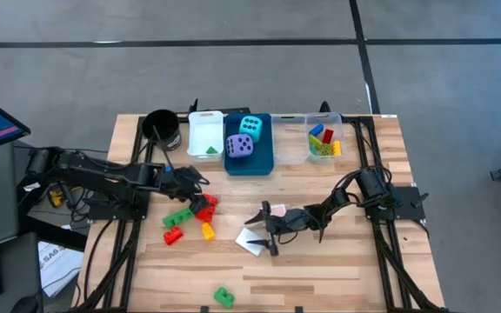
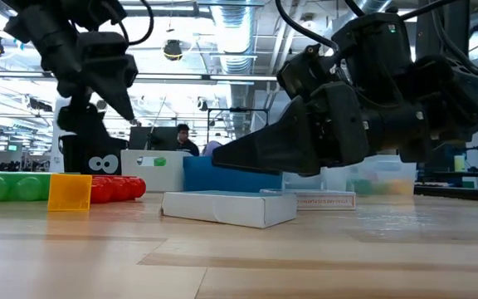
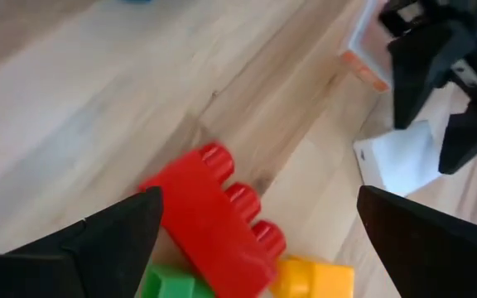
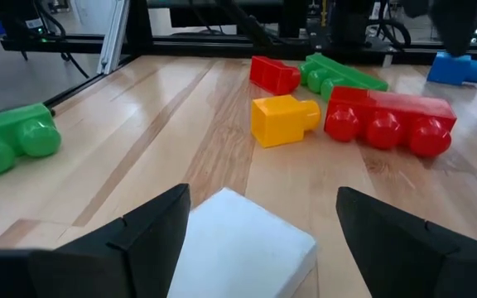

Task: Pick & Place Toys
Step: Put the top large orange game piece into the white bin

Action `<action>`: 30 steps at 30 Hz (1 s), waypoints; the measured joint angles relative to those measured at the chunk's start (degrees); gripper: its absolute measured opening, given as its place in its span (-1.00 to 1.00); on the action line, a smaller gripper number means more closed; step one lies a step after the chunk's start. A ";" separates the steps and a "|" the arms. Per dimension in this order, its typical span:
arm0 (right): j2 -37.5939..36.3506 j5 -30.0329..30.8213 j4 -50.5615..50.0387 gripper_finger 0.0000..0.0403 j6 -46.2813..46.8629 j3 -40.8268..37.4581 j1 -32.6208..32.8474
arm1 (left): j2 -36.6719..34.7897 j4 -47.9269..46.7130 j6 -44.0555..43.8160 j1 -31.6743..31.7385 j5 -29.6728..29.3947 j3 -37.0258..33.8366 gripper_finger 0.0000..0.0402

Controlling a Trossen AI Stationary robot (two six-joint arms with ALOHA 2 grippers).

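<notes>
Several bricks lie at the table's middle left: a red brick (image 1: pixel 205 205) (image 3: pixel 222 219), a green brick (image 1: pixel 178 217), a smaller red brick (image 1: pixel 173 235) and a yellow brick (image 1: pixel 208 231). My left gripper (image 1: pixel 200 193) (image 3: pixel 259 199) hangs open just above the first red brick, a finger on either side, touching nothing. A small white box (image 1: pixel 252 242) (image 4: pixel 238 248) lies at the table's middle. My right gripper (image 1: pixel 266 230) (image 4: pixel 263 194) is open low over the box, pointing toward the table's left; its fingers stand either side of the box's near end, apart from it in the low view.
Along the far edge stand a black cup (image 1: pixel 160 126), a white bin (image 1: pixel 205 135) with a green piece, a blue bin (image 1: pixel 249 161) holding a cyan and a purple die, and a clear bin (image 1: pixel 324 139) with bricks. A lone green brick (image 1: pixel 223 296) lies near the front edge.
</notes>
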 joint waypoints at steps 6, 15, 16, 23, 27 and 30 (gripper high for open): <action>0.00 -0.02 0.02 0.49 -1.81 1.00 -0.02 | 0.49 -5.46 -7.15 0.00 4.82 0.00 0.98; 0.00 -0.07 -1.56 0.49 -3.51 3.38 -0.15 | 6.16 -7.04 -11.01 0.02 10.20 1.75 0.98; 0.00 -0.09 -1.69 0.49 -3.50 3.54 -0.20 | 7.33 -7.38 -10.42 0.00 10.57 2.59 0.98; 0.00 -0.17 -3.33 0.49 -4.39 4.23 -0.48 | 16.46 -11.66 -6.06 0.20 11.16 10.39 0.98; 0.00 -0.17 -4.34 0.49 -4.41 4.26 -0.44 | 20.85 -16.71 -6.03 0.25 11.06 13.25 0.98; 0.00 -0.17 -4.49 0.49 -4.41 4.29 -0.44 | 23.09 -16.91 -6.42 0.62 10.96 13.89 0.98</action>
